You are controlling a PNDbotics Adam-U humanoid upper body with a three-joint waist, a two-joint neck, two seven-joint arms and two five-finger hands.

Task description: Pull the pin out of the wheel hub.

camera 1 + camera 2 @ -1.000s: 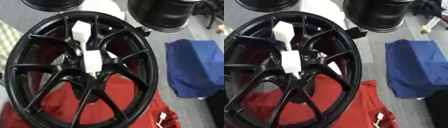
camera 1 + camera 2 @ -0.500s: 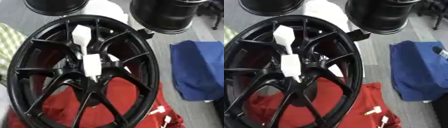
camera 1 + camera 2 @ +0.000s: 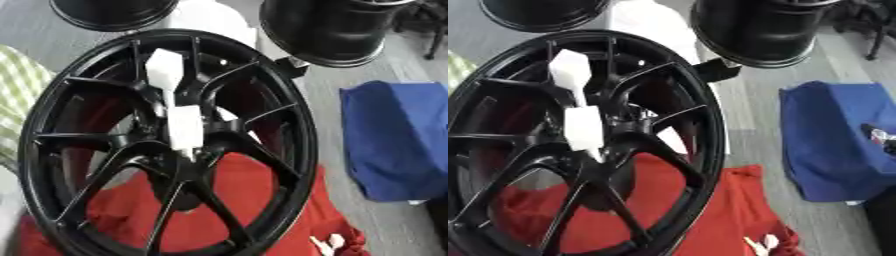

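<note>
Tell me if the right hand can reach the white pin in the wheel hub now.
Probably yes. The white pin stands uncovered on the open face of the wheel. What seems to be the right hand shows only at the right edge, over the blue cloth, with the rim and some floor between.

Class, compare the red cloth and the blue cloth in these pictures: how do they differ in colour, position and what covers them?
The red cloth lies at the bottom centre, the blue cloth off to the right. The black wheel stands over the red cloth, so it shows through the spokes; the blue cloth lies apart from the wheel, with only something dark at its right edge in the right eye view. Both are rumpled and lie on the grey floor.
</note>
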